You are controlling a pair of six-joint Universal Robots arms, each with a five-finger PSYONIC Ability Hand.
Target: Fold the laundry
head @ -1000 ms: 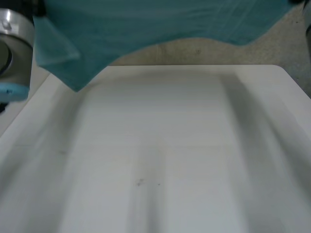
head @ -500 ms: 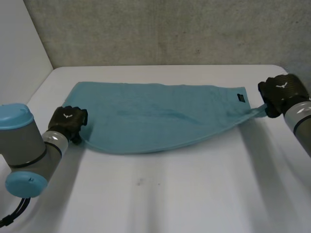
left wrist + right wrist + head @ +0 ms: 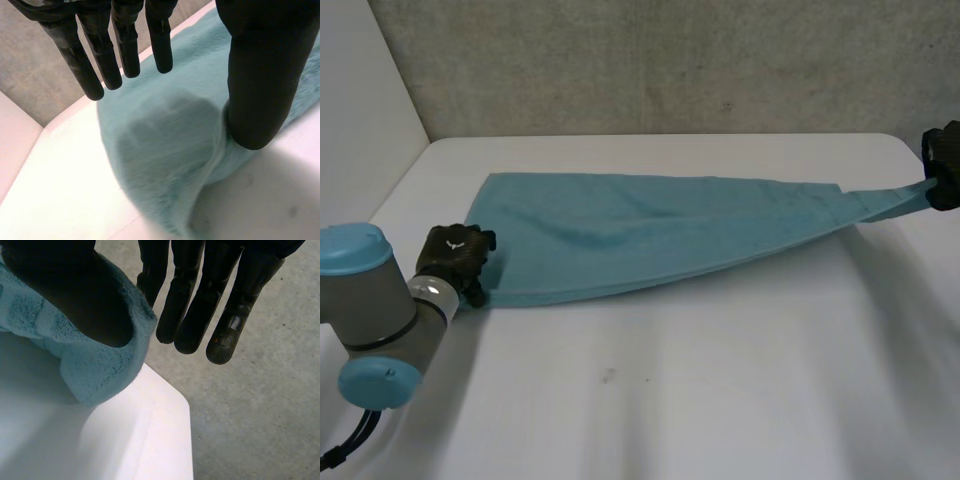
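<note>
Towel [image 3: 650,225], teal, lies on the white worktop [image 3: 720,400]. It is wide at its left end and narrows to a drawn-out strip at its right.

1. Left side. In the head view the left arm [image 3: 370,310] reaches in from the near left corner. The left robot hand [image 3: 455,255] sits at the towel's near left corner. A white panel [image 3: 360,100] stands just beyond the worktop's left edge.
2. Left robot hand, state. In the left wrist view the fingers [image 3: 105,55] are straight and held above the cloth, well apart from the thumb. The thumb tip rests on the towel's edge. I read this hand as not clamped. The cloth under the thumb tip is hidden from me.
3. Centre. The bare worktop in front of the towel carries a few small dark specks [image 3: 608,376]. Nothing lies across the towel.
4. Right side. The strip lifts off the surface and runs taut past the worktop's right edge to the right robot hand [image 3: 945,165], which the head view cuts off.
5. Right robot hand, state. In the right wrist view the thumb pins the towel's end against the straight fingers [image 3: 225,305], so this hand is clamped on the cloth. The thumb covers the corner itself. Grey floor [image 3: 250,415] lies beyond the worktop's rounded corner.
</note>
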